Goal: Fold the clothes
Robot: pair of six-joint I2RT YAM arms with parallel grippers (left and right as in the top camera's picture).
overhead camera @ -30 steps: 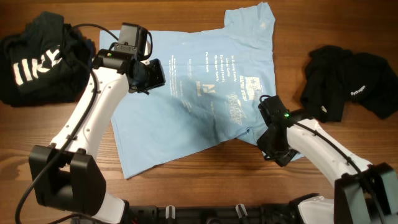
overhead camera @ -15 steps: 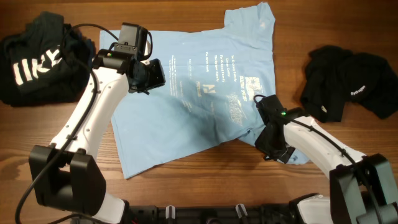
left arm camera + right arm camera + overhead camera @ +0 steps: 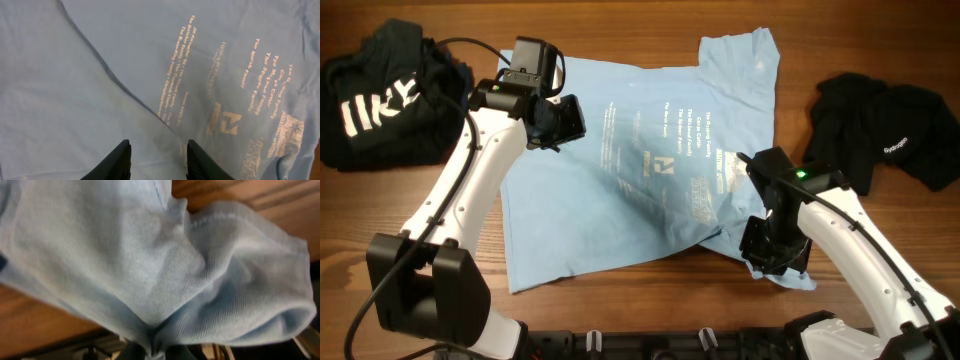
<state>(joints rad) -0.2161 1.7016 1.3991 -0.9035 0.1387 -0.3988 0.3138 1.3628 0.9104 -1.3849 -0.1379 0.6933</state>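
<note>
Okay, sky-blue T-shirt [image 3: 640, 180] spread mid-surface [image 3: 650, 300]. My right jaws are clamped on its bunched corner at 5 o'clock; the right wrist view shows the pinch. My left jaws hang apart above the print [image 3: 225, 122]. Dark heap [image 3: 380, 95] at 9, dark pile [image 3: 890, 130] at 3.

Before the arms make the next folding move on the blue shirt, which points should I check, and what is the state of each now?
1. Right hand shut on an edge of the blue T-shirt: ok.
2. Left hand gripping cloth: not ok; it is open above the shirt, holding nothing.
3. Shirt lying flat: not ok; long creases cross its middle.
4. Right black garment apart from the shirt: ok.
5. Left black garment apart from the shirt: cannot tell; the left arm hides that edge.
</note>
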